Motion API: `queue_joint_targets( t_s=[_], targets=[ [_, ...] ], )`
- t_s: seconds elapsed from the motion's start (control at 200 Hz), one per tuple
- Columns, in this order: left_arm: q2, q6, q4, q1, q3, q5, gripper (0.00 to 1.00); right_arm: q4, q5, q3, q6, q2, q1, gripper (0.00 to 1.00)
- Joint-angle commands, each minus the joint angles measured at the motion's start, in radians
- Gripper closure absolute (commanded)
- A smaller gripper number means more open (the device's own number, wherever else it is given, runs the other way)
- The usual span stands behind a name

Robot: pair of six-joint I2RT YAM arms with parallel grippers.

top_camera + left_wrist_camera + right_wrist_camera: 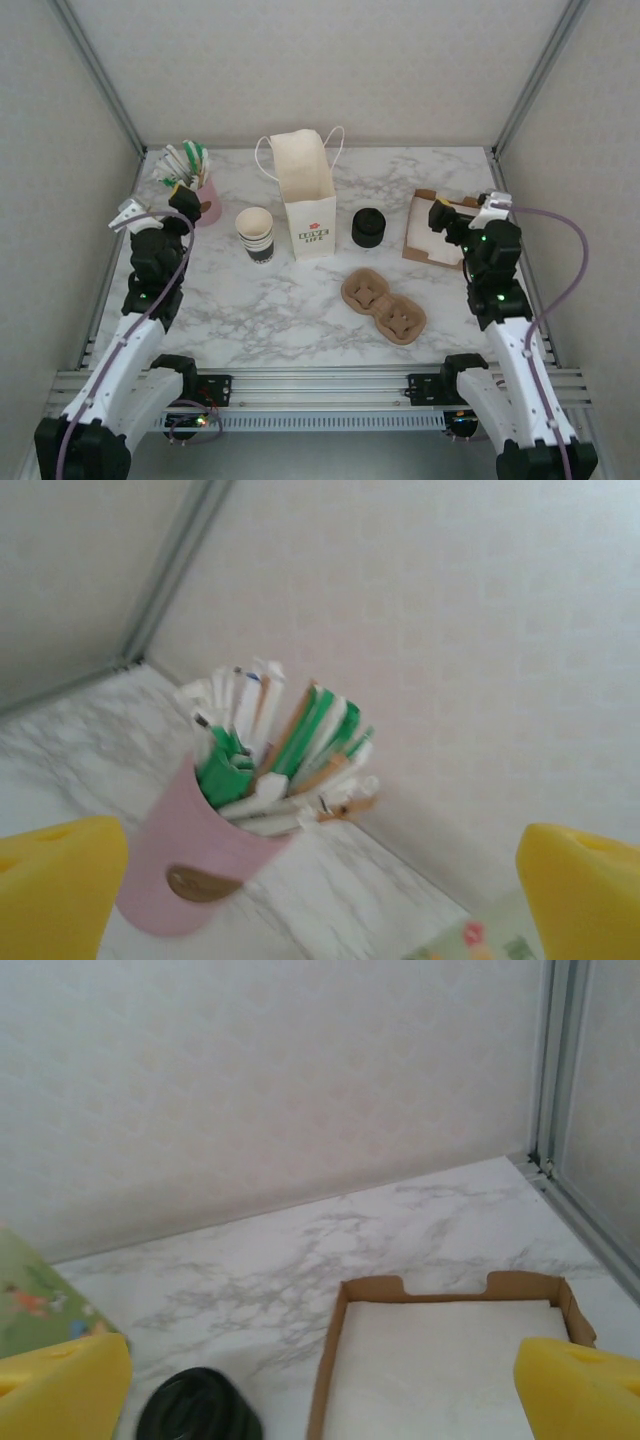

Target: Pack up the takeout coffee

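The coffee cup (255, 235) stands open-mouthed just at 9 o'clock of the paper bag (305, 205), which reads "LOVE LIFE". The print on the cup's dark band is too small to read. The left gripper (186, 203) and right gripper (443, 218) hang spread wide, grasping nothing.

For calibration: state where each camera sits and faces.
Top external: above and behind the bases, looking down on the marble table; left arm, right arm show.
Left wrist: faces the pink straw cup; left fingers frame it.
Right wrist: faces the cardboard tray; right fingers show.
Shared: the top view also holds that cup and tray.
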Motion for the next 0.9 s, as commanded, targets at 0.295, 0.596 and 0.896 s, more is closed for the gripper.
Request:
queue_joint_targets(
  t_s=[0.295, 0.596, 0.896],
  targets=[
    [-0.194, -0.083, -0.437, -0.029, 0.172, 0.369, 0.01, -0.634, -0.189, 0.366, 0.205, 0.009, 0.005, 0.01],
    [-0.210, -0.242, -0.496, -0.025, 0.123, 0.204, 0.00, -0.553, -0.291, 0.316, 0.308, 0.146, 0.005, 0.01],
    [0.140, -0.170, -0.601, -0.035, 0.255, 0.380, 0.04, -0.459, -0.266, 0.227, 0.382, 0.209, 0.001, 0.01]
  ],
)
